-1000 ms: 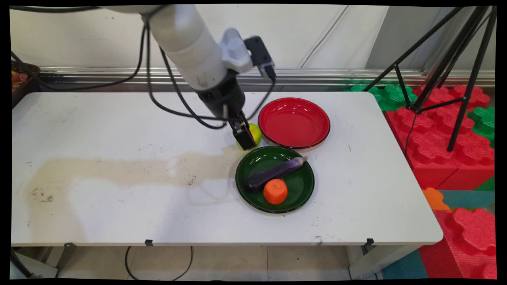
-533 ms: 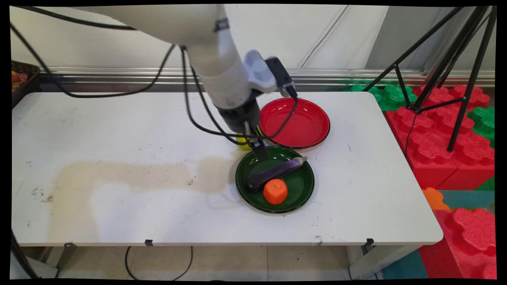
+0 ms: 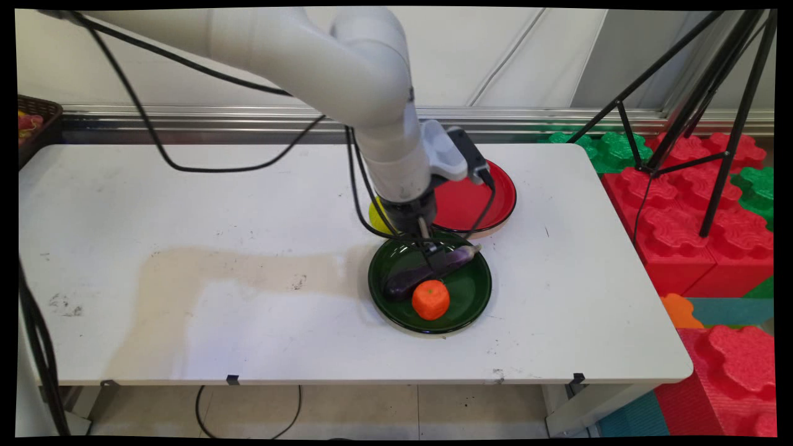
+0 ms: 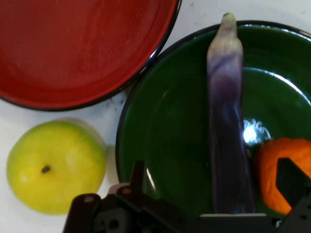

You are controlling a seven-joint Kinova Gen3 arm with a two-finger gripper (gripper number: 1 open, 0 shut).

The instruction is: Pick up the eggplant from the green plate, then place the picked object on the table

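Since approx a sec ago the gripper point(image 3: 432, 256) has swung right and toward the near side, away from the yellow-green apple point(image 3: 376, 215) and over the green plate point(image 3: 471, 306); nothing else on the desk point(image 3: 186, 334) has shifted. Gripper now sits low over the eggplant point(image 3: 409, 279), w/ the fingers point(image 4: 138, 177) spread open and straddling it in the hand view: one finger on the apple side, the other by the orange point(image 3: 430, 299). Can't tell from either view whether the pads touch the eggplant yet; nothing is gripped. Eggplant lies slantwise in the green plate, stem end pointing to the far right rim, the orange just beside it on the near side, maybe touching. Apple rests on the desk just left of the red plate point(image 3: 495, 204) and just beyond the green plate's far-left rim, mostly hidden by the wrist in the main view, plain in the hand view. Red plate holds nothing as far as seen, part of it covered by the arm. As for progress: eggplant and orange are in the green plate, apple on the bare desk, fingers apart around the eggplant w/ no grasp made.
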